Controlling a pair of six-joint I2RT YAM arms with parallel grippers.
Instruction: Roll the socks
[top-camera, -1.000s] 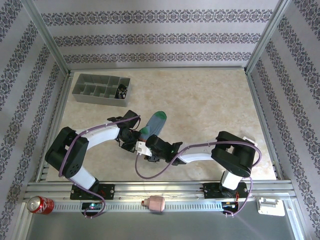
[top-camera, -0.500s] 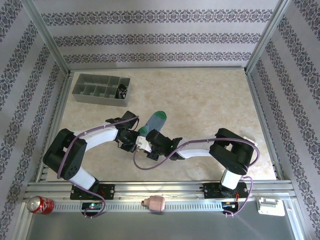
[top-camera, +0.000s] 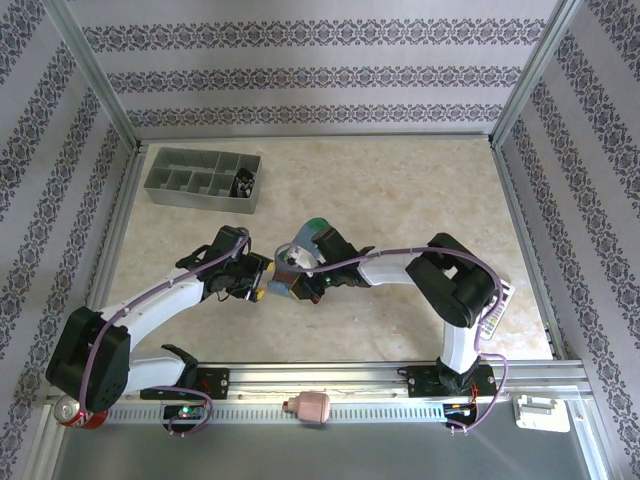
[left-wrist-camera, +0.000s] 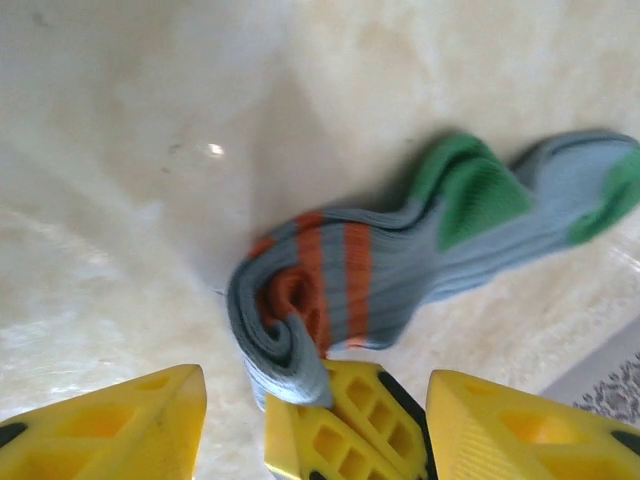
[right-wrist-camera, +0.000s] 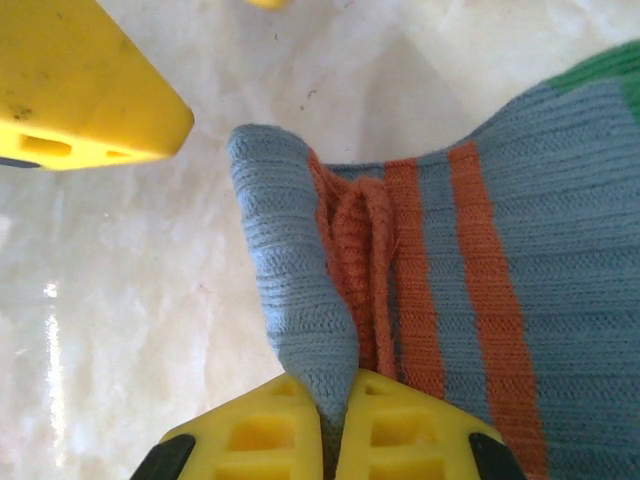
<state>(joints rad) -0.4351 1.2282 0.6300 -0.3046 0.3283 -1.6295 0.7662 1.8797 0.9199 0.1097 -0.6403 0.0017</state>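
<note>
Firmly, sock cuff (right-wrist-camera: 300, 290) inside right tool (right-wrist-camera: 335, 408)

Robot lab test cell, aluminium frame (top-camera: 330, 376), wallpapered panels (top-camera: 300, 75), marble-look tabletop (top-camera: 400, 190)

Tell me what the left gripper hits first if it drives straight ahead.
Probably the right gripper, shut on the rolled cuff of the blue-grey sock, just ahead of the open left gripper; depth is hard to judge.
</note>
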